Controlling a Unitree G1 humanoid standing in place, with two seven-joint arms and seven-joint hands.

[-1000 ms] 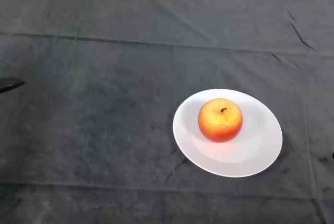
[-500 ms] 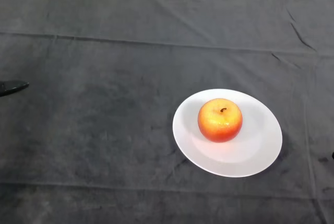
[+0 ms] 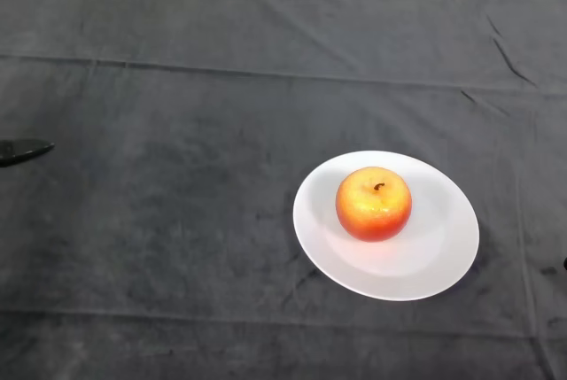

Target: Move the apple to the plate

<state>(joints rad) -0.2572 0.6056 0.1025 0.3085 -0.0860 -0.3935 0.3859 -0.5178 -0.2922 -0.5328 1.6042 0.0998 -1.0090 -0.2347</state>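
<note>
Table (image 3: 177, 247) fills nearly the whole head view, covered by a dark grey cloth (image 3: 221, 34) that shows long fold lines running across it and a few small creases toward the far right corner; a pale strip of wall or floor runs along the very top edge beyond it. On the right half of the table, somewhat nearer than the middle, lies a round white plate (image 3: 443, 260), flat on the cloth. The apple (image 3: 373, 204) sits on the plate, a little left of its centre, upright with its short dark stem pointing up; its skin is yellow-orange around the stem and red lower down, with a faint reddish glow cast on the white surface beneath it. At the far left edge of the view, well apart from the plate and apple, only a slim black tip of the left hand (image 3: 25, 151) pokes in, held well above the cloth and pointing right. So little of it shows that I cannot tell how it is set; it touches neither plate nor apple.
</note>
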